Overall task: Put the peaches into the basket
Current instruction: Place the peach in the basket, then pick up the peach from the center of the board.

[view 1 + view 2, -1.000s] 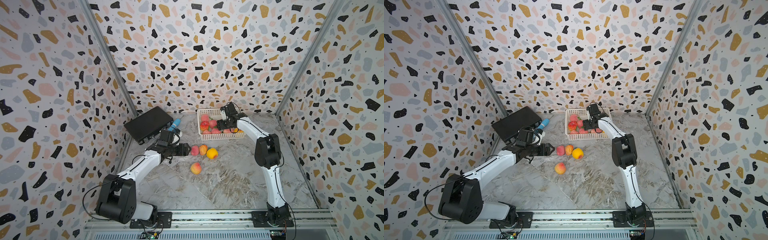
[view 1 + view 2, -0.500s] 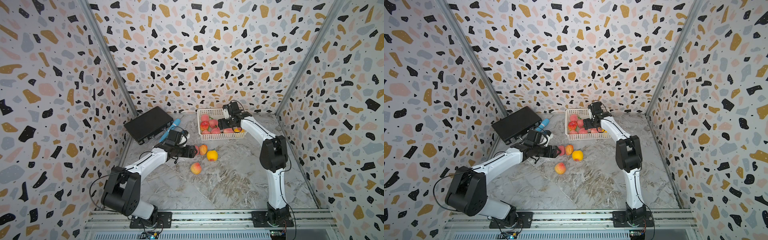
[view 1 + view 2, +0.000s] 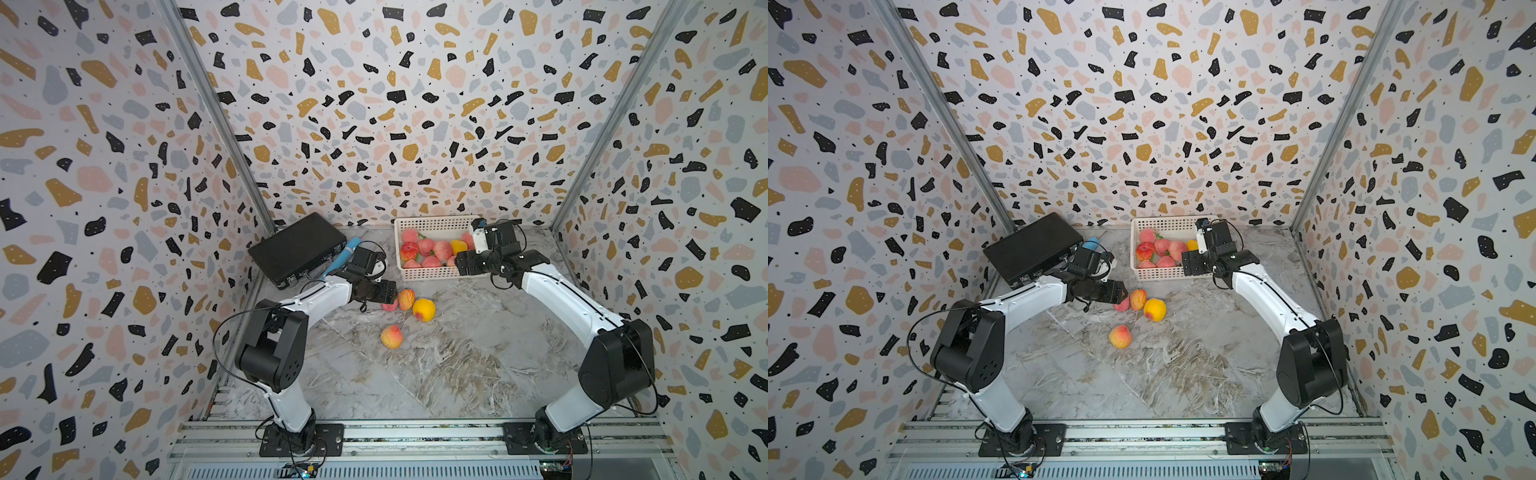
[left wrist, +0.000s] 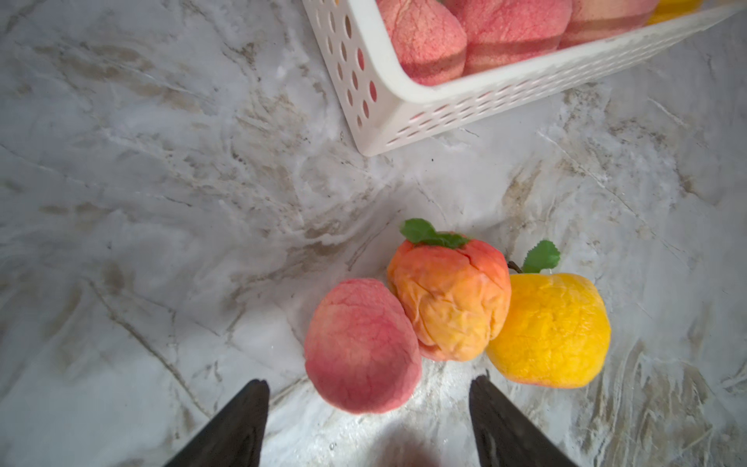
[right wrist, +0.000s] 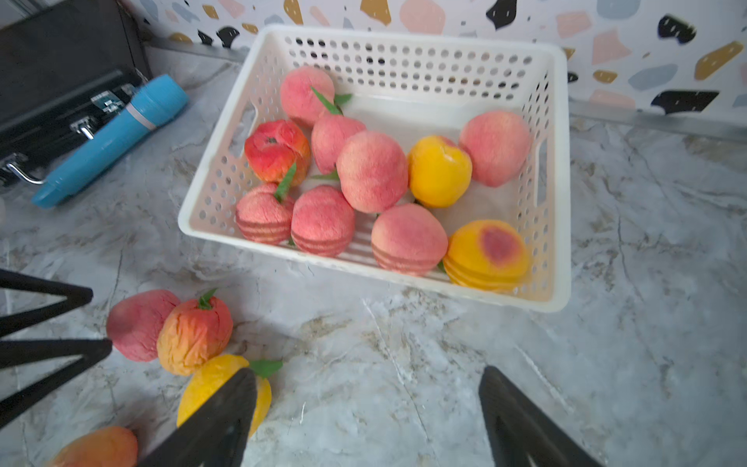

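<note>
Three peaches touch in a row on the marble table: a pink peach, a wrinkled orange-red one and a yellow one. A fourth peach lies alone nearer the front. My left gripper is open, its fingertips on either side of the pink peach's near end without touching it. The white basket at the back holds several peaches. My right gripper hangs open and empty over the table by the basket's front right corner.
A flat black case leans at the back left, and a blue cylinder lies beside it. Patterned walls enclose the table on three sides. Both arm bases stand on the front rail.
My left gripper has advanced right to the pink peach and its jaws have narrowed a little. My right gripper has drawn back from over the basket toward its front, jaws wider.
</note>
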Action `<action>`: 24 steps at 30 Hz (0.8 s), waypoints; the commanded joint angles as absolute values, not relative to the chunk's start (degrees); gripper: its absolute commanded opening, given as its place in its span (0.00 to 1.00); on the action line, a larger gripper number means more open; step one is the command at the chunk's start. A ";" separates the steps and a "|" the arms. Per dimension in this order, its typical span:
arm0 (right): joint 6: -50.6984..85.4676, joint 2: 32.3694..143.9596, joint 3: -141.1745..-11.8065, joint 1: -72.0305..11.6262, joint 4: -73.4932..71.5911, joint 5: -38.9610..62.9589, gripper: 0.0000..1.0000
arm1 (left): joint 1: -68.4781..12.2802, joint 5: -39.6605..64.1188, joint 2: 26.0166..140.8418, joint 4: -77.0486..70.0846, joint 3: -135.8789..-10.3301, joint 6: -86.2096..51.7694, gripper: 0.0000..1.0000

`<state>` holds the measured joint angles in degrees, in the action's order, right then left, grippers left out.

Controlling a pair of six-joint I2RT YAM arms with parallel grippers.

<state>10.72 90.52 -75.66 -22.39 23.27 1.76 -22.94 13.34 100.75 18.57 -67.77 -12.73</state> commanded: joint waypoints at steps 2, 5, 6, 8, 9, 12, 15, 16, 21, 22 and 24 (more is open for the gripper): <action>12.03 85.31 -72.08 -22.28 22.10 0.45 0.88 | -23.68 11.34 102.50 20.49 -69.87 -11.82 0.77; 12.12 84.24 -70.47 -22.30 22.50 0.66 0.88 | -24.40 11.13 103.65 20.56 -70.30 -12.04 0.76; 12.29 83.96 -69.94 -22.25 22.50 0.83 0.88 | -24.68 10.92 104.11 20.70 -70.56 -12.17 0.76; 12.46 83.35 -69.06 -22.32 22.41 0.83 0.88 | -25.11 10.81 104.81 20.66 -70.78 -12.48 0.74; 12.52 82.94 -68.57 -22.29 22.33 0.89 0.88 | -25.35 10.66 105.10 20.59 -70.75 -12.64 0.72; 12.44 81.91 -67.36 -22.23 22.15 0.66 0.88 | -25.58 10.14 105.68 20.35 -70.83 -13.17 0.66; 12.44 81.12 -66.54 -22.25 22.40 0.61 0.88 | -25.58 9.22 106.08 20.81 -71.52 -13.25 0.56; 12.52 80.92 -66.24 -22.28 22.41 0.70 0.88 | -25.58 8.85 106.08 20.91 -71.79 -13.24 0.51; 12.66 79.18 -65.07 -22.24 22.84 0.37 0.88 | -25.66 8.26 105.87 22.50 -74.61 -12.75 0.44; 12.65 78.80 -64.96 -22.30 23.08 0.19 0.88 | -25.75 8.10 105.57 23.12 -75.38 -12.42 0.44; 12.75 77.69 -64.91 -22.22 23.57 -0.45 0.88 | -25.77 7.45 104.49 24.98 -77.99 -11.08 0.44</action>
